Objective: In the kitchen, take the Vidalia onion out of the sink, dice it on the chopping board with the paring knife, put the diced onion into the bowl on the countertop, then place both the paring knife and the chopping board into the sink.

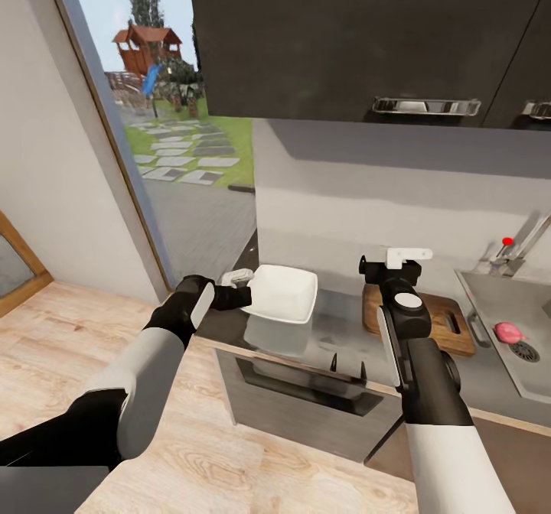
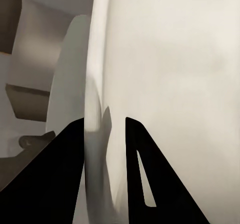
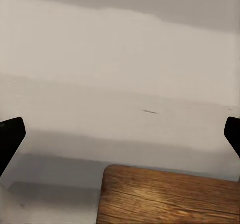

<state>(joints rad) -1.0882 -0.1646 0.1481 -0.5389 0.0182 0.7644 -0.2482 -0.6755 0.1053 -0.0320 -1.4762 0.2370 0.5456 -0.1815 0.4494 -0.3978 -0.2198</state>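
Your left hand point(image 1: 243, 294) is clamped on the near-left rim of the white bowl point(image 1: 285, 292), one finger point(image 2: 50, 184) outside the wall and one inside, and the bowl sits tilted at the tabletop's point(image 1: 337, 330) left end, near its back edge. If you are repositioning it, keep the lift low and level, set it flat just beside the chopping board point(image 1: 444, 319), and only then let go, since a rim pinch can let it swing. Your right hand point(image 1: 390, 269) hangs wide open and empty above the board's left end, its fingertips at the edges of the wrist view. The pink Vidalia onion point(image 1: 506, 333) lies in the sink point(image 1: 490, 300) beside the drain, toward the tabletop's right end; go there next. I cannot make out the paring knife. No brand, label or writing can be read; the tap point(image 1: 519, 248) carries only a red dot.
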